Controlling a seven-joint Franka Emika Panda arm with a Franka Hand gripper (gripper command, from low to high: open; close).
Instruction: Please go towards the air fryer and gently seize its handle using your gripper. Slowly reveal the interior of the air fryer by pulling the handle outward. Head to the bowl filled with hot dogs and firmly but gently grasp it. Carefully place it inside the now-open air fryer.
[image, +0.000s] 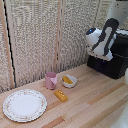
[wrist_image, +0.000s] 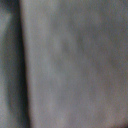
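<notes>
Fryer (image: 111, 62) drawer sitting shut; I've got my arm at it for the handle; end effector state unclear.

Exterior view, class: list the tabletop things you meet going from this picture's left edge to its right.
Patterned plate → pink cup → orange block → bowl of hot dogs → air fryer.
</notes>
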